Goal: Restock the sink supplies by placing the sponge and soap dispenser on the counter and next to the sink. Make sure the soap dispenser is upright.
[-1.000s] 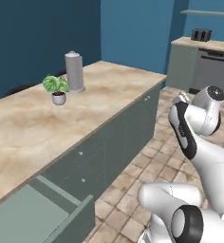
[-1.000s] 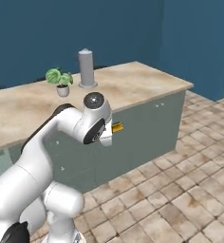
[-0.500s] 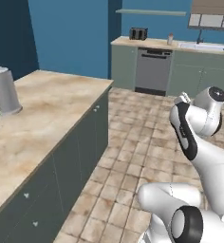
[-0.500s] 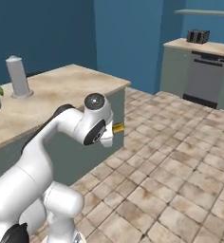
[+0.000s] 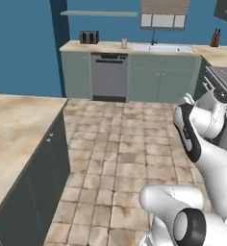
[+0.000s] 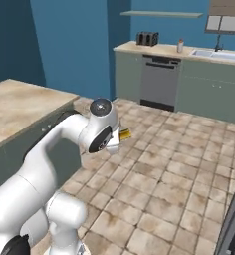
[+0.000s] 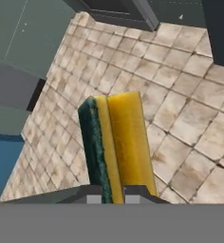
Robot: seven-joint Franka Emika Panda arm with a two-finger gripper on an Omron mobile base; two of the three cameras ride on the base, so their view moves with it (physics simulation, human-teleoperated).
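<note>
Gripper (image 7: 114, 197): clamped tight on the sponge (image 7: 116, 144), the two dark finger tips pinching its near end, jaws almost fully closed on it. In the right base view the gripper sits tucked under the arm's wrist.

Sponge: held, sticking out ahead of the fingers over the tiled floor (image 7: 180, 95); yellow face on one side, dark green layer on the other. A sliver of yellow (image 6: 124, 133) pokes out beside the wrist in the right base view.

What has just changed: the whole outlook has swung. A second ago both base cameras faced the island top with the plant and grey canister close ahead; half a second ago that was sliding off to the side; now the far wall is ahead. That is the base turning, not the things moving. The arm's pose and the hold on the sponge look the same throughout.

Counter (image 5: 110, 47): far ahead of the gripper, across the open floor, against the blue wall.

Sink (image 5: 161, 47): set in that counter, well beyond the gripper and a little to its right, with the dark faucet (image 5: 154, 37) behind it.

Island top (image 5: 14, 129): now off to the gripper's left.

Soap dispenser: the small bottle on the far counter, just left of the sink.

Meaning for the task: my reading is that the sponge is in transit; the drive across and the set-down beside the sink remain.
</note>
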